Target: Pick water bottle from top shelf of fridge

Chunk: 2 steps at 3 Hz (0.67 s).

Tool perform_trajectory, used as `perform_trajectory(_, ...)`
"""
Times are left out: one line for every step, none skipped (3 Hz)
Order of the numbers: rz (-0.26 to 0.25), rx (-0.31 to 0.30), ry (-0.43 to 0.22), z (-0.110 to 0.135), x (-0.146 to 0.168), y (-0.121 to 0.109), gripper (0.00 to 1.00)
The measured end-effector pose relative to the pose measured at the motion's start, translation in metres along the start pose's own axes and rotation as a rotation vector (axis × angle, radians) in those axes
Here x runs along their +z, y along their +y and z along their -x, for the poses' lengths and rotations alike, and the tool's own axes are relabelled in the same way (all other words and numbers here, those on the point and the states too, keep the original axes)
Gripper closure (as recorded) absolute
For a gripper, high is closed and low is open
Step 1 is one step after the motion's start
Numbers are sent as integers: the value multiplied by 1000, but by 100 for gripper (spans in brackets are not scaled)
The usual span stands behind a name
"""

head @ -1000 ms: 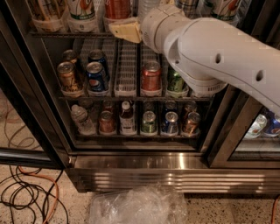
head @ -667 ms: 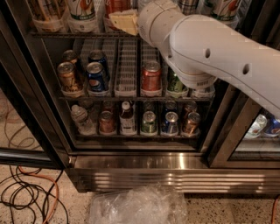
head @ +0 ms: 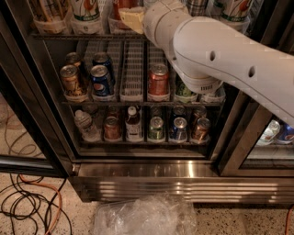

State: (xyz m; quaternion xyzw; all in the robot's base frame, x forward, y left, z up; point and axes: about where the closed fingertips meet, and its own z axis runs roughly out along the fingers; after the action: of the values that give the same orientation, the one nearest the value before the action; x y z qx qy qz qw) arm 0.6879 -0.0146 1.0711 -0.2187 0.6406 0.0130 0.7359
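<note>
My white arm reaching into the fridge, gripper up at the top shelf beside tall cans, its grip I cannot tell, water bottle's place I cannot tell, 1 small clear bottle on the lowest rack.

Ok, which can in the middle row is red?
The red can just right of the white tray. The others are blue, gold or green. The hand is up at the top shelf.
</note>
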Motion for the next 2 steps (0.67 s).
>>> perform_trajectory(-2,0,2,1,-2,-2,77)
perform_trajectory(-2,0,2,4,-3,-4,99)
